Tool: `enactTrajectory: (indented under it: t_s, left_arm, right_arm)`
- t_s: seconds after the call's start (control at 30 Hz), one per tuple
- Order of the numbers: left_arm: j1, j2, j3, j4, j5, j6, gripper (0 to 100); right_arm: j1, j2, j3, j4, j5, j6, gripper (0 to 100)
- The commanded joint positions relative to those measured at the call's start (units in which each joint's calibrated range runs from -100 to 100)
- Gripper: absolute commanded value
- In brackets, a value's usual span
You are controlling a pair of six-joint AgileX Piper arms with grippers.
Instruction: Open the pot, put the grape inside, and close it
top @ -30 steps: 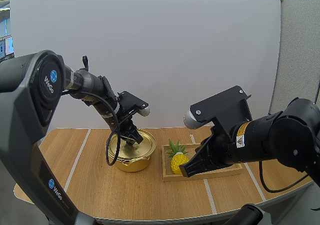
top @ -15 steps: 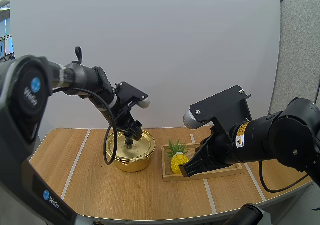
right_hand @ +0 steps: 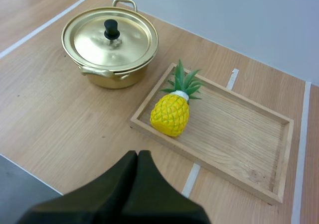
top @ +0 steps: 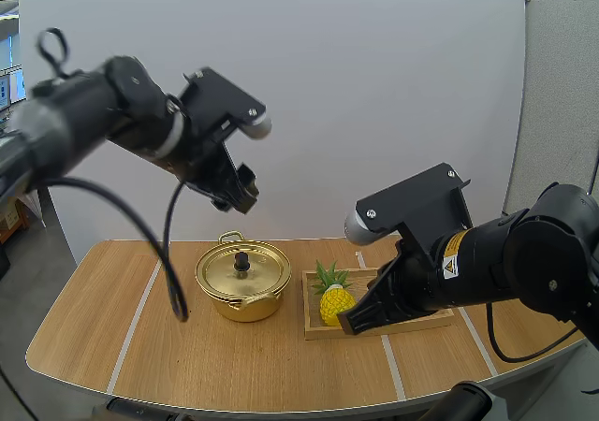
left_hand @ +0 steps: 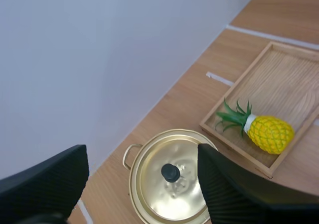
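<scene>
Pot [top: 243, 285]: gold, two-handled, standing left of centre on the table [top: 187, 365]. Its lid [top: 245, 271] is seated, with the black knob [top: 241, 261] upright.
Pineapple [top: 334, 301]: lies at the left end of the wooden tray [right_hand: 239, 129], crown toward the far side. The tray sits just right of the pot.
Our left gripper [top: 241, 195]: hangs high above the pot, well apart from it. We see its fingers spread wide with nothing between them.
Our right gripper [top: 348, 323]: hovers at the tray's near edge. Its fingers are pressed together into one wedge, gripping nothing.
</scene>
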Motion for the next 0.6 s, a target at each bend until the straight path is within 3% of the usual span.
enactTrajectory:
  t_s: [0.0,0.3,0.57]
  left_arm:
    - [-0.21,-10.1,-2.37,0.07,7.79,-1.11,100]
    - [-0.21,-24.2,-2.65,0.07,24.28,-7.21,100]
    - [-0.21,-34.61,-2.65,0.07,25.0,-13.33,100]
  right_arm:
    - [-0.13,-0.5,-0.01,-0.46,6.07,-0.03,0]
    - [-0.13,-0.5,-0.01,-0.46,4.41,0.11,0]
    - [-1.74,-0.54,-0.13,-0.46,1.53,0.11,0]
